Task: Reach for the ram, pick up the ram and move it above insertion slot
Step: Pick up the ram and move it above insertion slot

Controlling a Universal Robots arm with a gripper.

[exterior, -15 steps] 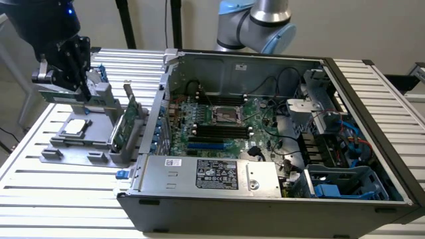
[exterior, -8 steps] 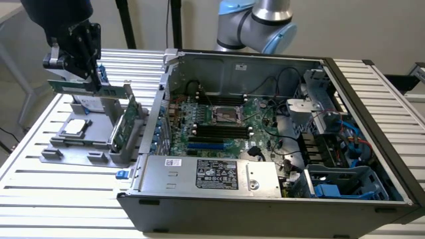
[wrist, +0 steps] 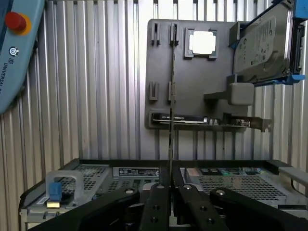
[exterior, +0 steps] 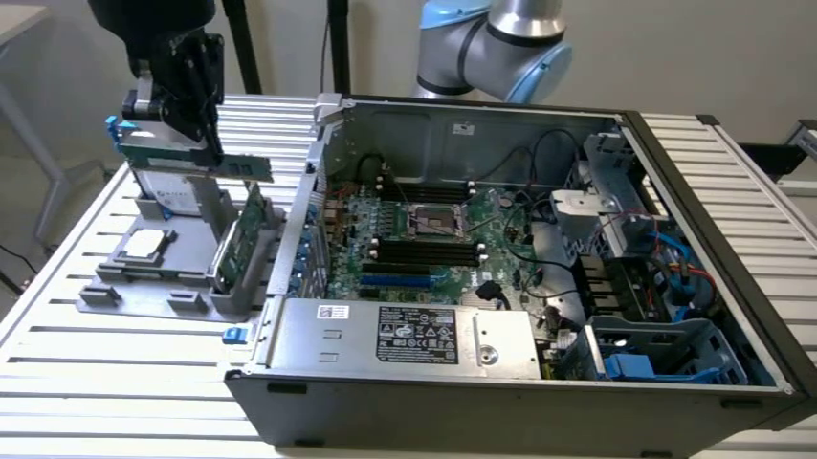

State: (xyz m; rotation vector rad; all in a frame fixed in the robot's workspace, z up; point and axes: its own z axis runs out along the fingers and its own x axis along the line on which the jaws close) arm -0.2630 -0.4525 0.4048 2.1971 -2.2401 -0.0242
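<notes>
My gripper [exterior: 189, 134] hangs at the exterior view's upper left, above the grey parts holder [exterior: 153, 287], and is shut on the ram [exterior: 232, 167], a narrow green stick held level in the air. In the wrist view the ram [wrist: 171, 139] is edge-on, a thin line running out from between the black fingers [wrist: 156, 202] of the gripper [wrist: 170, 185]. The motherboard's black insertion slots [exterior: 428, 251] lie inside the open computer case [exterior: 511, 382], off to the exterior view's right of the gripper and lower.
On the holder stand a green expansion card with a metal bracket [exterior: 243, 239], a hard drive [exterior: 179, 191] and a CPU [exterior: 143, 244]. The case wall [exterior: 306, 220] rises between holder and motherboard. A teach pendant with a red button [wrist: 15, 21] lies on the slatted table.
</notes>
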